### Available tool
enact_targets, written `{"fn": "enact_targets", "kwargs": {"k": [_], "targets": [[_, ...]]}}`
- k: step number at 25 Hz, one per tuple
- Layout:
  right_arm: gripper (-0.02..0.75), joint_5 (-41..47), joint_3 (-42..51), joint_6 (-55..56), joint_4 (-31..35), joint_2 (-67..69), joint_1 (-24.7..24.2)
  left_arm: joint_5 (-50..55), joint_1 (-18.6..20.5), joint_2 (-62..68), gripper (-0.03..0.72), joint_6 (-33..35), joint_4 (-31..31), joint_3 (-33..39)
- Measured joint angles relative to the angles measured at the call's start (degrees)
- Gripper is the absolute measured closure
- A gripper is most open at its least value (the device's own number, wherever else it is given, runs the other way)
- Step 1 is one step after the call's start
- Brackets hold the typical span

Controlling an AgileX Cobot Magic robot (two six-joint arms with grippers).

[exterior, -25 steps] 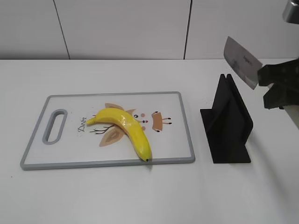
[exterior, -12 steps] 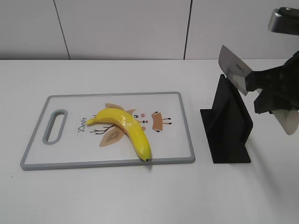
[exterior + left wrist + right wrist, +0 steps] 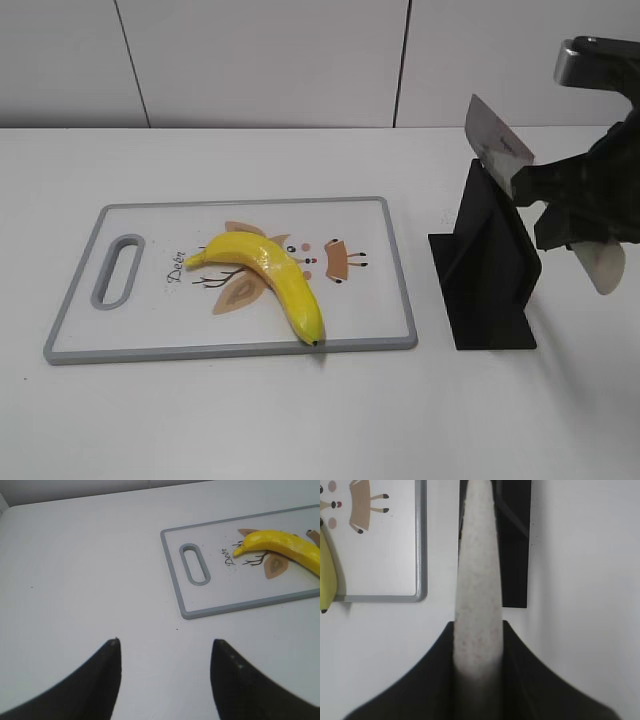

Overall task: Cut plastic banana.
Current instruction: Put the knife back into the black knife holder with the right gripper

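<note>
Black right jaws (image 3: pixel 565 205) clamp the knife (image 3: pixel 497 140), tilted above the stand (image 3: pixel 487 265).

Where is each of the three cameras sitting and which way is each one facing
Exterior view: in front of the table, looking down at a slant at the cutting board, the plastic banana and the black knife stand; the right gripper holds the knife at right.
Left wrist view: on the left arm, looking forward over bare table toward the board's handle end; the left gripper shows its fingers apart.
Right wrist view: on the right arm, looking down along the knife's handle; its fingers clamp it.
All three views share the board and banana.
</note>
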Motion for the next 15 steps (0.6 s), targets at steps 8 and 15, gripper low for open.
{"fn": "enact_targets", "kwargs": {"k": [8,15], "targets": [[0.568,-2.3,0.0,0.7,-0.3,-2.9,0.0,0.0,0.0,0.0,0.157,0.0,0.0,0.0],[0.568,-2.3,0.0,0.9,-0.9,-3.5,0.0,0.0,0.0,0.0,0.167,0.0,0.0,0.0]]}}
